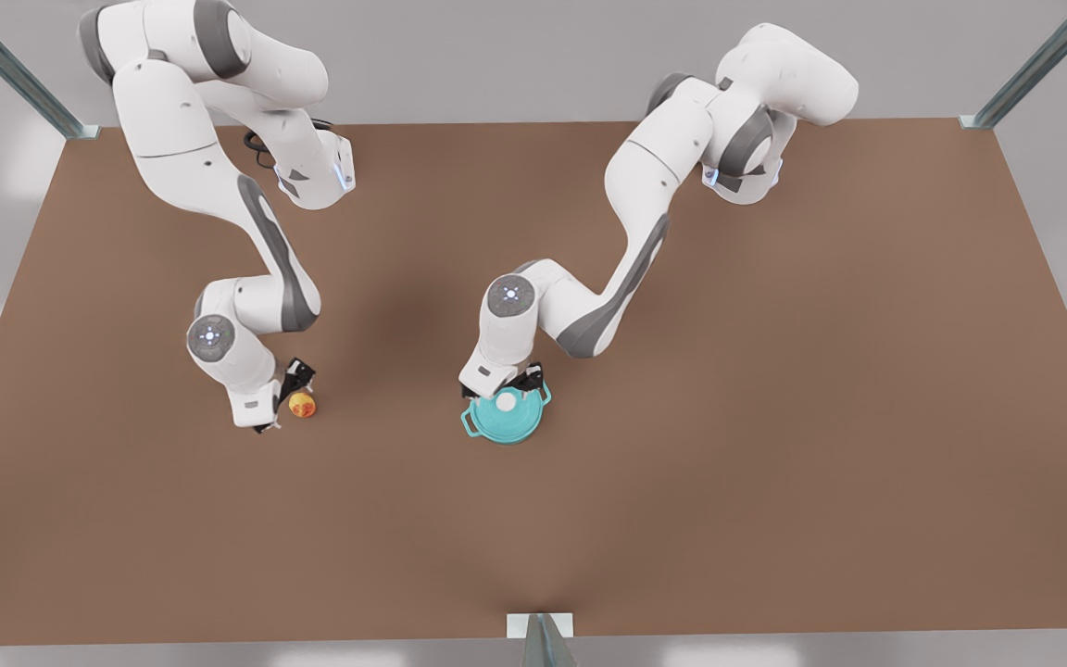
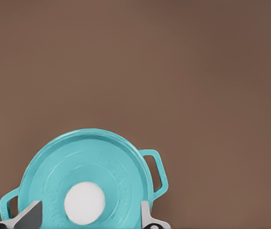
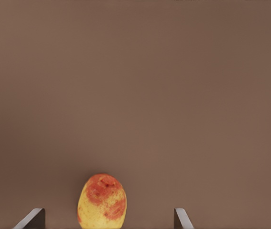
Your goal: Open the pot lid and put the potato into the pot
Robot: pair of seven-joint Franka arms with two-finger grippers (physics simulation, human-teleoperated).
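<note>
Lid [image 1: 506, 410] closed on pot [image 1: 473, 425], potato [image 1: 302, 405] apart on bench [image 1: 774, 463]
Left gripper [image 1: 517, 381] hangs over the lid, jaws wide either side of its white knob [image 2: 84, 202], not gripping. Right gripper [image 1: 285, 398] sits low at the potato toward the front view's left, jaws wide, fingers [image 3: 33, 218] flanking it, not touching

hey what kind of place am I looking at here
Most likely a simulated robot test bench, not a kitchen: a bare brown table with metal frame posts at its corners and two Franka arms over a toy-sized pot and potato.
</note>
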